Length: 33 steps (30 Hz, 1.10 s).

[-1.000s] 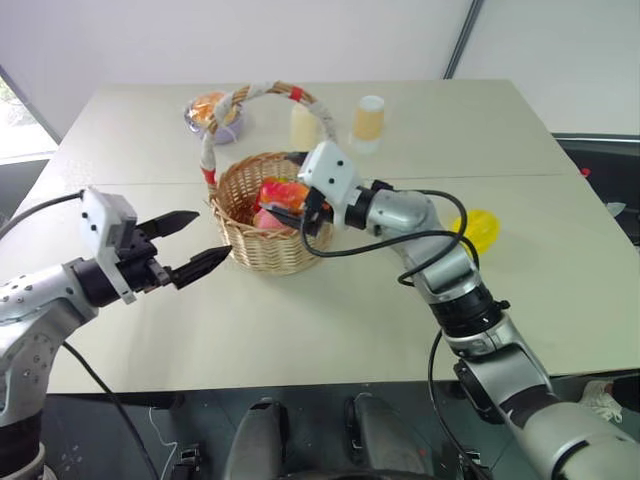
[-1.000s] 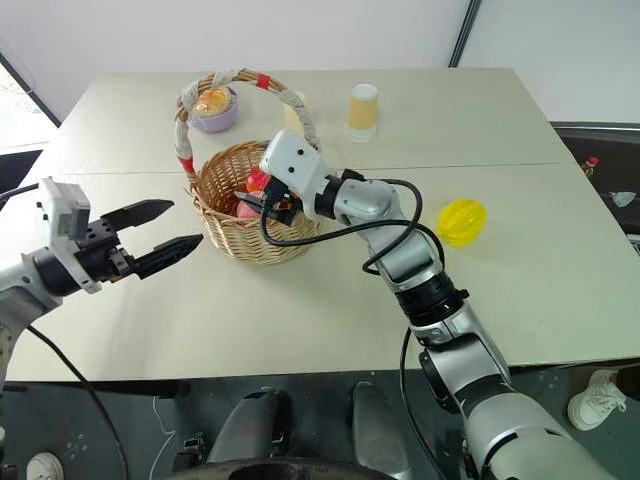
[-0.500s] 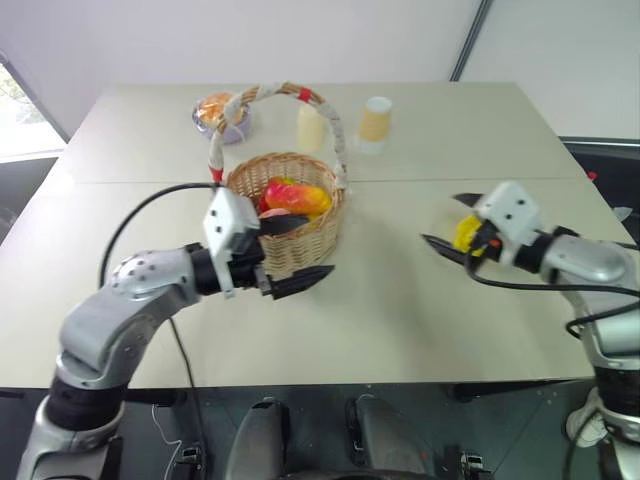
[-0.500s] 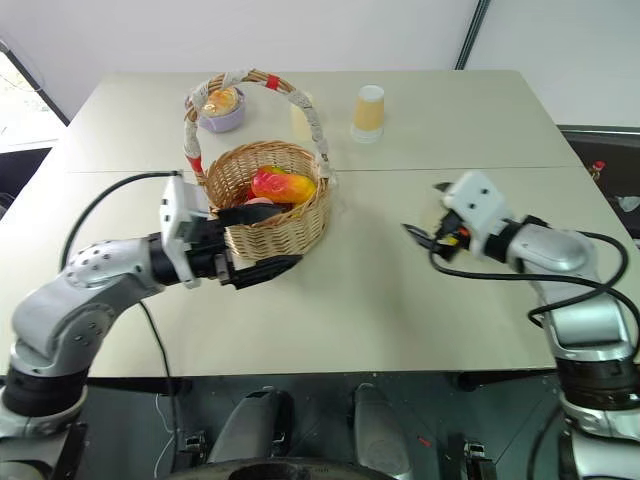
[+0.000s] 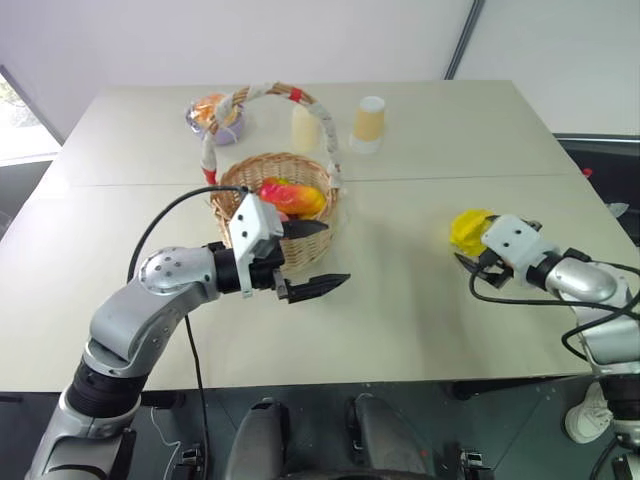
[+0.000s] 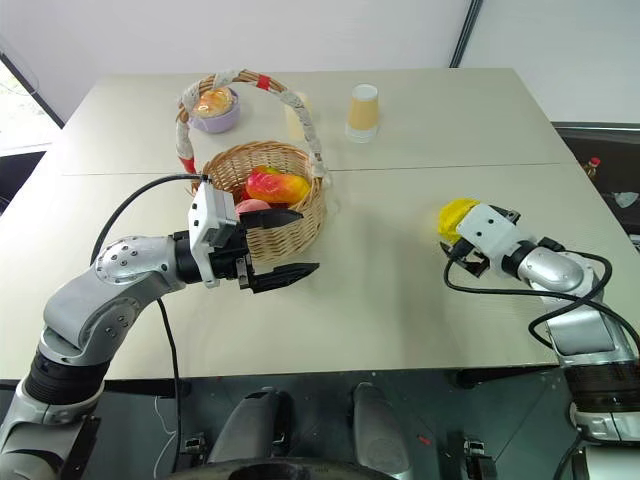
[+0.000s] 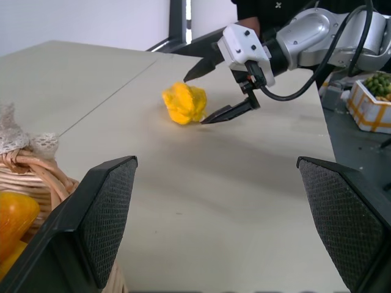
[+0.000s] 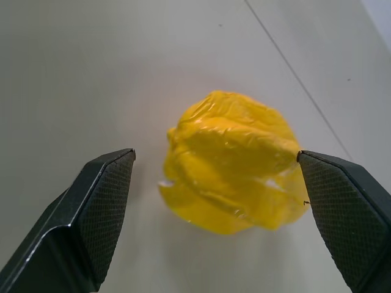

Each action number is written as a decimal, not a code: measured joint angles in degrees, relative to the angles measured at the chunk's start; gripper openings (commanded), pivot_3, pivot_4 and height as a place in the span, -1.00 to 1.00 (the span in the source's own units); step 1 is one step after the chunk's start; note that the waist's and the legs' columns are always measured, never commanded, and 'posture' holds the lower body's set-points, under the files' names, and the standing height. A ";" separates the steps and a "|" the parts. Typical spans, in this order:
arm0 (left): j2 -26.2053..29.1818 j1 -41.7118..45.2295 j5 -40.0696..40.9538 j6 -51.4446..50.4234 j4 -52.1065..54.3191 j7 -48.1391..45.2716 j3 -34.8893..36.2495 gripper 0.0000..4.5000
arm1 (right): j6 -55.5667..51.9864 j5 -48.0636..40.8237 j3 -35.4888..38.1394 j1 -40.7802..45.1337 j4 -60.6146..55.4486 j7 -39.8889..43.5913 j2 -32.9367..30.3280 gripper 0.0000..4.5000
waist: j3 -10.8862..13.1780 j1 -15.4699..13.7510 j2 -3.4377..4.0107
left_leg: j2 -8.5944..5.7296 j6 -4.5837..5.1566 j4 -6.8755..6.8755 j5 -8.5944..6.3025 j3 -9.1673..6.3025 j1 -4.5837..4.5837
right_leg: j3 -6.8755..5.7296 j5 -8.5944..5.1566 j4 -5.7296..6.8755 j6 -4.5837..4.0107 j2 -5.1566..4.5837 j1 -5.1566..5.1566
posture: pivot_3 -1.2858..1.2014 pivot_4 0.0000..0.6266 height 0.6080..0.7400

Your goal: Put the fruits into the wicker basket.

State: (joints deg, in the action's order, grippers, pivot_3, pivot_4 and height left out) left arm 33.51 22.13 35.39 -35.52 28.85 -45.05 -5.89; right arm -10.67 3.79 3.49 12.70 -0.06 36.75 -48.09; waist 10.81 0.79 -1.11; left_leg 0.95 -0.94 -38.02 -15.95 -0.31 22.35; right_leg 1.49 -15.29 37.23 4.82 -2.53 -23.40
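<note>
The wicker basket (image 5: 262, 203) stands mid-table with a red-to-yellow mango (image 5: 296, 197) and a pink peach (image 6: 250, 207) inside it. My left gripper (image 5: 335, 255) is open and level at the basket's front right side, one finger by the rim, holding nothing. The yellow starfruit (image 5: 467, 230) lies on the table to the right. My right gripper (image 7: 194, 101) is open, with its fingers on either side of the starfruit (image 8: 235, 162) and just short of it, not closed on it.
At the back stand an orange paper cup (image 5: 369, 120), a pale yellow cup (image 5: 303, 127) and a purple bowl (image 5: 215, 115). The table's right edge is well beyond the starfruit. Past it, the left wrist view shows a box of green items (image 7: 372, 97).
My right gripper left the basket, swung right and sank to the starfruit. My left gripper moved right to the basket's front.
</note>
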 measured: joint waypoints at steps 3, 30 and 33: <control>0.18 -0.56 0.02 0.00 0.08 0.06 0.12 1.00 | 2.10 0.23 -0.34 -0.51 -0.04 1.29 -0.65 0.97 | 0.01 -0.04 0.02 | 0.00 0.00 0.00 0.00 -0.01 0.01 | 0.00 0.00 0.00 0.01 -0.02 0.00 | 0.03 -0.52 1.00; 0.16 -2.29 0.05 0.05 0.91 0.51 0.71 1.00 | 35.82 23.04 -14.43 13.72 23.88 -2.60 -10.85 -0.09 | 0.03 0.17 0.06 | -0.01 -0.12 -0.02 0.07 0.02 -0.03 | 0.01 0.00 0.00 0.00 -0.06 0.02 | 0.03 -0.52 1.00; 0.19 -2.29 0.05 0.05 0.91 0.57 0.75 1.00 | 36.19 23.82 -14.42 13.83 24.04 -3.76 -10.85 -0.25 | 0.03 0.14 0.06 | -0.01 -0.12 -0.03 0.07 0.02 -0.03 | 0.01 0.00 0.00 0.00 -0.06 0.02 | 0.03 -0.52 1.00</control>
State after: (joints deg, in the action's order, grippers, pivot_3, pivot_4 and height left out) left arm 33.70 19.84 35.45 -35.47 29.76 -44.48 -5.14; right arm 25.51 27.60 -10.94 26.52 23.98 32.99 -58.94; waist 10.84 0.93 -1.05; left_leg 0.95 -1.06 -38.04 -15.88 -0.30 22.32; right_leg 1.50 -15.29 37.24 4.82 -2.59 -23.39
